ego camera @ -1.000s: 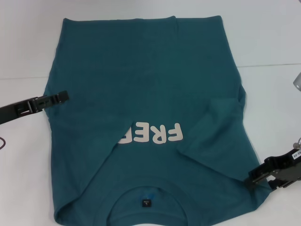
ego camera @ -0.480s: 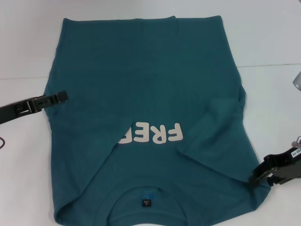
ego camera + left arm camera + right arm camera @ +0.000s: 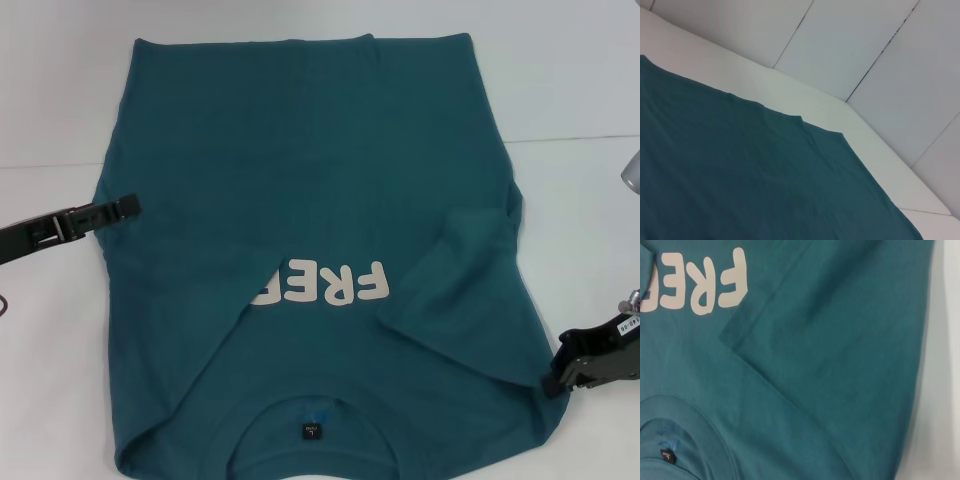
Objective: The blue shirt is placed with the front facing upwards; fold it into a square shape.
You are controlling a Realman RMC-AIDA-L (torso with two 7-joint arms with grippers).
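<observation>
The blue shirt (image 3: 320, 180) lies flat on the white table (image 3: 580, 80), collar and black label (image 3: 311, 431) nearest me, the off-white lettering (image 3: 325, 285) facing up. Both side parts are folded in over the chest; the left flap (image 3: 470, 290) covers the end of the lettering. My left gripper (image 3: 128, 207) hovers at the shirt's left edge. At the shirt's lower right edge sits my right gripper (image 3: 552, 381). The right wrist view shows the shirt (image 3: 840, 340), lettering (image 3: 695, 285) and label (image 3: 667, 456). The left wrist view shows the shirt's (image 3: 740, 175) far hem.
White table surface surrounds the shirt on the left, right and far sides. A thin seam (image 3: 570, 138) crosses the table. A grey object (image 3: 632, 172) pokes in at the right edge. White wall panels (image 3: 865, 45) stand behind the table.
My right gripper is closing its jaws at the shirt's edge. My left gripper has shifted slightly left. The shirt has not moved.
</observation>
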